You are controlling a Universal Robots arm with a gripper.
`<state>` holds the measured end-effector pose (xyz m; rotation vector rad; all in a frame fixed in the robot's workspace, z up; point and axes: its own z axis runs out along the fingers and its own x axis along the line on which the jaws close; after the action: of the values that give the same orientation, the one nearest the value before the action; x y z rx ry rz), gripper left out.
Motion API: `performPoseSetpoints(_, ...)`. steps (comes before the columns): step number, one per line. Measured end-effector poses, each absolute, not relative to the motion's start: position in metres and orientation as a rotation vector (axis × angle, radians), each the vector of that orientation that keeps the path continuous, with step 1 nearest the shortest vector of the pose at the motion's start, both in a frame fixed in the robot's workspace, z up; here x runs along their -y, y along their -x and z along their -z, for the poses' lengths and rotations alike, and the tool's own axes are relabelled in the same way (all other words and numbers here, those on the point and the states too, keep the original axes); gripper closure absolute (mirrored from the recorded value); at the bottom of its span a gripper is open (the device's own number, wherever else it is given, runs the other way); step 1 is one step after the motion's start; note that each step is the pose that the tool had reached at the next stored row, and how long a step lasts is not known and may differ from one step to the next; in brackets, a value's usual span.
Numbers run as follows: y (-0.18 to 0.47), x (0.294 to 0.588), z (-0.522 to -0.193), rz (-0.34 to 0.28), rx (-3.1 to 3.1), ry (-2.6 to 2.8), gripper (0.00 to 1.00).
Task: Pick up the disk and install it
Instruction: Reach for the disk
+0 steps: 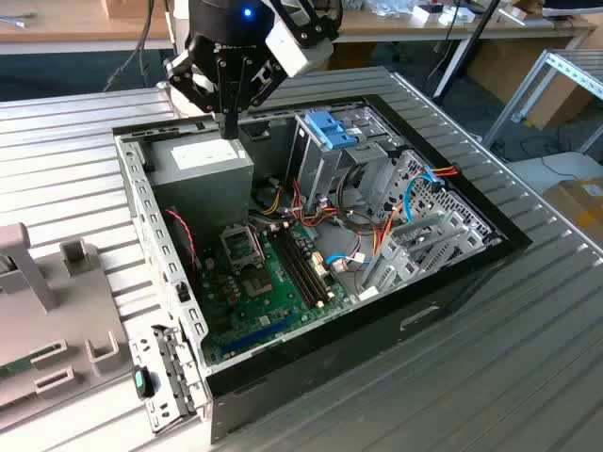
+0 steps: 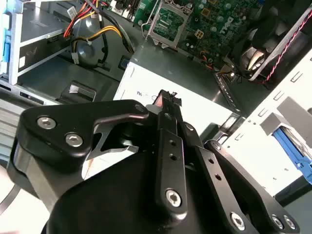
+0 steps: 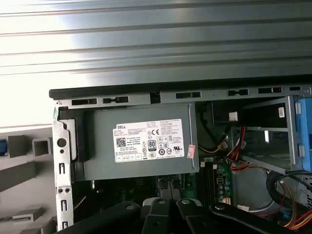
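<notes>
My gripper [image 1: 229, 127] hangs over the back corner of the open computer case [image 1: 471, 247], just above the grey power supply [image 1: 203, 162]. Its black fingers are pressed together with nothing between them. In both wrist views the fingertips [image 2: 165, 100] [image 3: 168, 192] sit near the labelled top of the power supply [image 3: 141, 141]. A light-blue plastic edge [image 2: 288, 142] lies in a grey fixture beside the case; it looks like the disk's carrier frame, and its dark body is hidden. The same blue shows at a picture edge [image 3: 2, 146].
Inside the case are a green motherboard [image 1: 268, 282], bundled cables [image 1: 377, 240] and a tall metal drive cage with a blue-tabbed bracket [image 1: 332, 129] on top. A grey parts fixture [image 1: 57, 330] stands at the exterior view's left on the ribbed metal table [image 1: 528, 358].
</notes>
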<state>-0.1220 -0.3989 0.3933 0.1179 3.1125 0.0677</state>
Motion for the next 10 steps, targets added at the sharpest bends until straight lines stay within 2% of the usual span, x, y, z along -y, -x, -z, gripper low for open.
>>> performPoseSetpoints(10, 0.1248, 0.3989, -0.3933, -0.068, -3.113, -0.118, 0.89)
